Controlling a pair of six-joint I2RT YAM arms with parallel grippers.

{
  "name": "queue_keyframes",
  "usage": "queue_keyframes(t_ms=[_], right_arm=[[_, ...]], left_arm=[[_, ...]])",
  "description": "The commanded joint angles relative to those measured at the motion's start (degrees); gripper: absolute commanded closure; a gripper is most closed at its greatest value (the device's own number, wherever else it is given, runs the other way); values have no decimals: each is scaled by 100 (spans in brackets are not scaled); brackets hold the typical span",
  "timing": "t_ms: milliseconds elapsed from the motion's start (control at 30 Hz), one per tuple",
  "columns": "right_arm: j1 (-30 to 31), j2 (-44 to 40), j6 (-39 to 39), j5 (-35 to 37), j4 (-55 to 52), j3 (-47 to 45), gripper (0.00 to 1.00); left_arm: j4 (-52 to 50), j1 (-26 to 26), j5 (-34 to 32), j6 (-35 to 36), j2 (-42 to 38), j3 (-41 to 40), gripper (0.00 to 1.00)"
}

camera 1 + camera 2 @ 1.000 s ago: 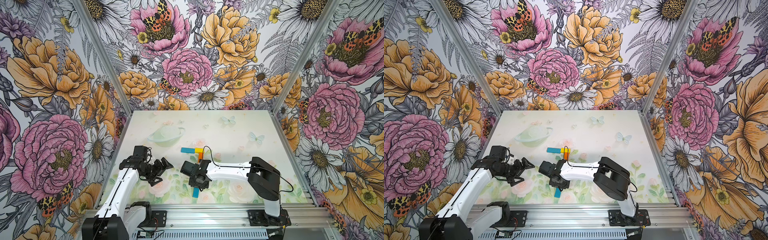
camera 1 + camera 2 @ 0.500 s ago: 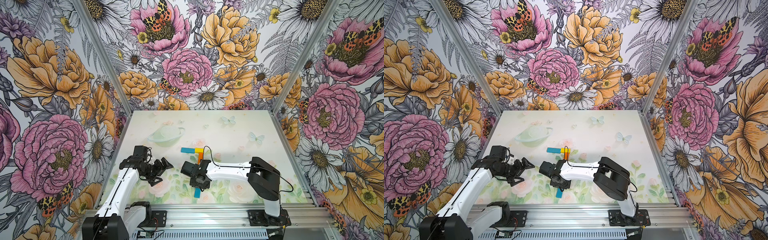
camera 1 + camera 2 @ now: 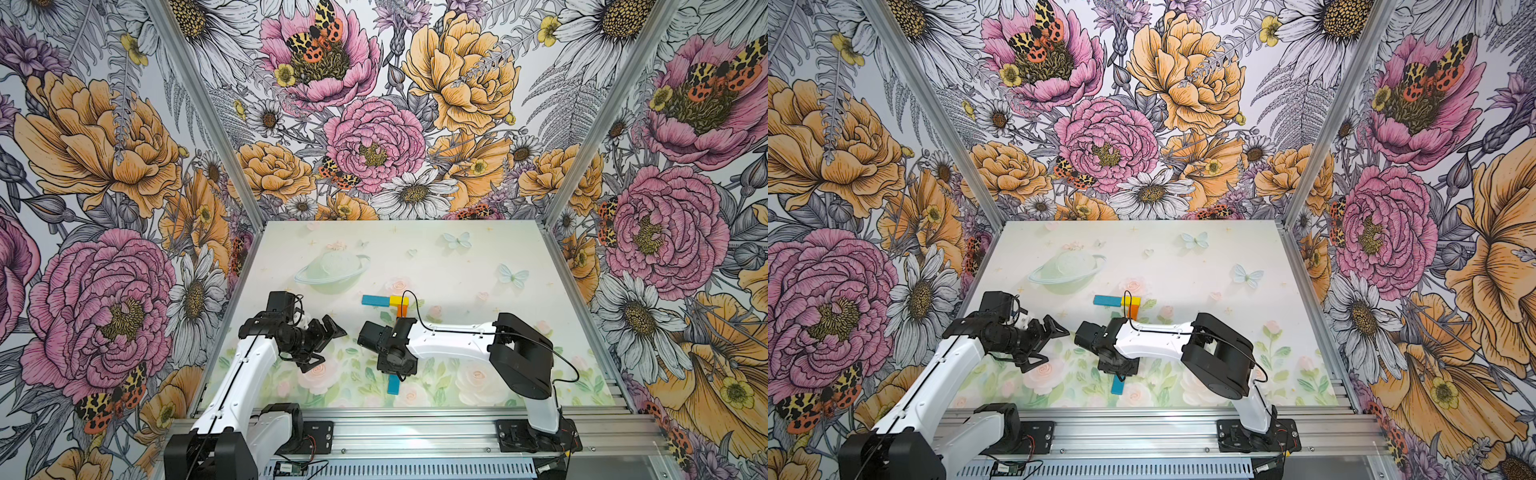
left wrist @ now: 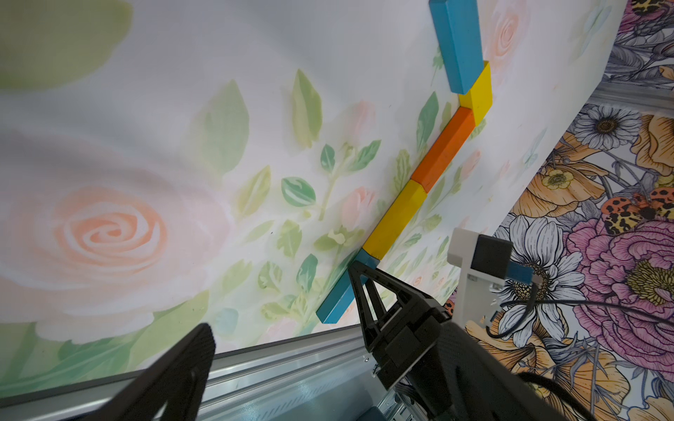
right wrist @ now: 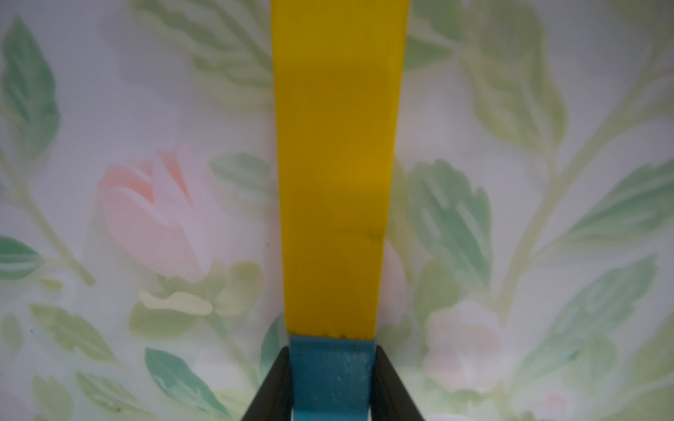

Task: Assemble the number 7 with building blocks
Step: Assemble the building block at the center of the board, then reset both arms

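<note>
Jaws on the right gripper (image 5: 332, 382) are clamped onto the blue end block (image 5: 330, 368), with one black finger (image 5: 275, 393) pressed against each long side (the right wrist view shows this at its bottom edge). Straight out past the fingertips, that block butts end to end against the long yellow block (image 5: 335, 164), and both lie flat on the floral mat (image 5: 547, 109). Further out along the same line, the left wrist view shows the orange block (image 4: 445, 149) touching the yellow one's far end. Next comes the short yellow block (image 4: 476, 94) at the corner, and the other blue block (image 4: 457, 43) turns off sideways from it. So the number 7 (image 3: 398, 300) reads as one joined-up shape, stem end sitting right between the right fingers. Off to the side of the stem, the left gripper (image 3: 332, 345) hangs above the mat, well apart from every block, its jaws spread wide with nothing between them.
</note>
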Motion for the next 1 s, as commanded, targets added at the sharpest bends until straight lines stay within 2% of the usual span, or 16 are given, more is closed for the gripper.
queue_keyframes(t_ms=[0,200,400,533,667,833,900,967], right_arm=[[26,125,-57,77,-45,107,72],[25,156,-6,51,-40,90,69],[26,113,47,62,-30,129,26],[-16,-106,-76,105,-9,360,15],[-206,-650,-443,77,14,1076,3],[-692,-1697,-1520,567,-17,1681,1],[-966,-2075,-2161,798,-54,1407,1],[-1431,-2399,-2674,636,-44,907,1]], left_arm=[[117,96,120,114,48,44,1],[118,101,119,114,65,41,1],[117,105,116,132,62,40,1],[118,130,89,149,71,31,1],[116,166,45,287,78,95,1],[109,166,-117,473,31,262,1],[118,166,-302,517,-38,328,1],[163,180,-397,551,7,456,1]])
